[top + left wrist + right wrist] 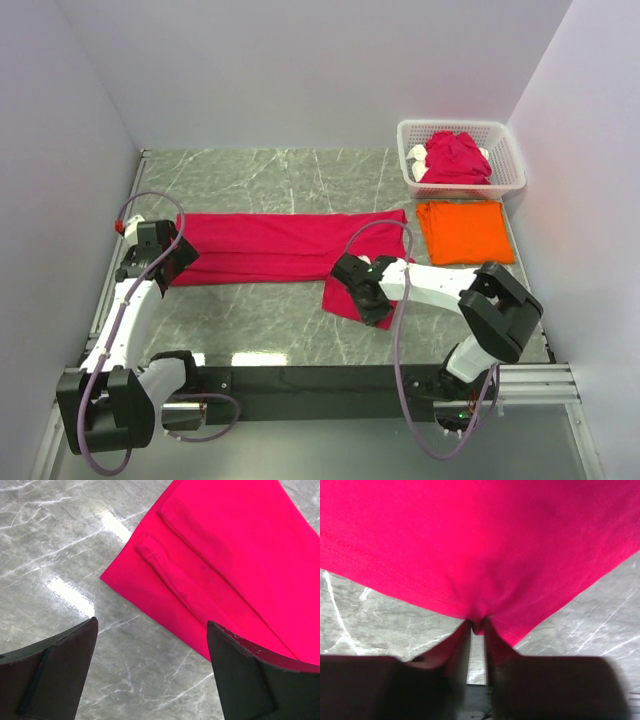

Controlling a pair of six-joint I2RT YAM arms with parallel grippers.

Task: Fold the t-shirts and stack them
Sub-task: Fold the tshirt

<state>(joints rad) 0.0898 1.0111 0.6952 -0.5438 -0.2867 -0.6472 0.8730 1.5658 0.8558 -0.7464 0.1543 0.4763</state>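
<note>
A crimson-pink t-shirt (280, 245) lies stretched across the table, folded lengthwise. My right gripper (362, 290) is shut on its near right hem (479, 622) and holds that corner pulled toward the front. My left gripper (168, 262) is open at the shirt's left end, its jaws wide apart well above the table; the folded sleeve (170, 575) lies just beyond them. A folded orange t-shirt (464, 231) lies flat at the right. More crimson-pink shirts (455, 158) sit crumpled in the basket.
The white lattice basket (507, 150) stands at the back right corner, just behind the orange shirt. White walls close the table on the left, back and right. Grey marble tabletop (260, 320) shows in front of the stretched shirt.
</note>
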